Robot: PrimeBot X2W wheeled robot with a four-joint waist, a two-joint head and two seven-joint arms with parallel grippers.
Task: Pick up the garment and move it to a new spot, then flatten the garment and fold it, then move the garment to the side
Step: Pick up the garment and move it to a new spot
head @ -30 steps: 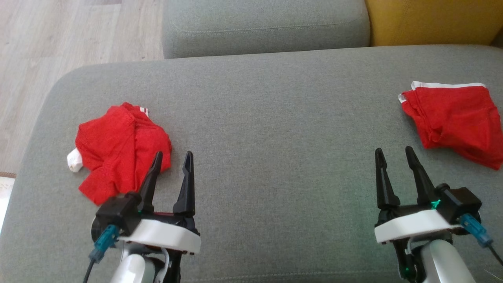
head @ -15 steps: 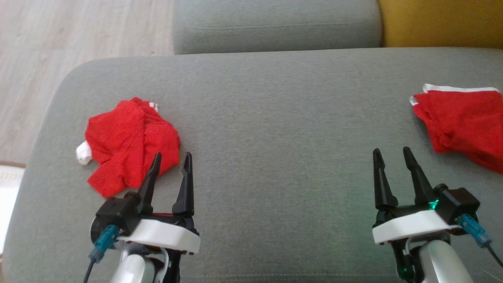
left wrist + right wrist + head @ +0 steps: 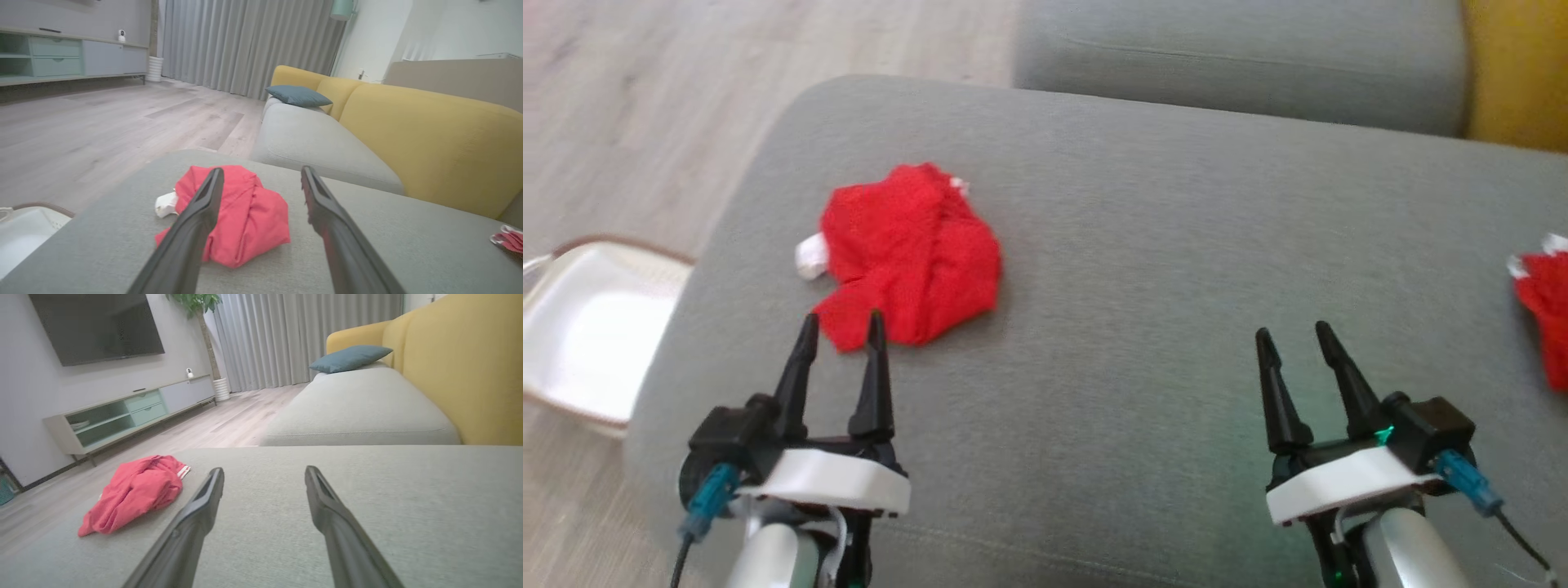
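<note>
Hovering just short of the crumpled red garment [image 3: 911,245], left gripper [image 3: 842,317] lines up for pickup; right gripper [image 3: 1292,329] hangs over grey cushion [image 3: 1135,245]. Both sets of fingers spread wide, empty.

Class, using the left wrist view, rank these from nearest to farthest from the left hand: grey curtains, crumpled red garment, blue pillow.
1. Crumpled red garment, on the grey cushion just ahead of the left hand.
2. Blue pillow, at the far end of the sofa seat.
3. Grey curtains, along the back of the room.
</note>
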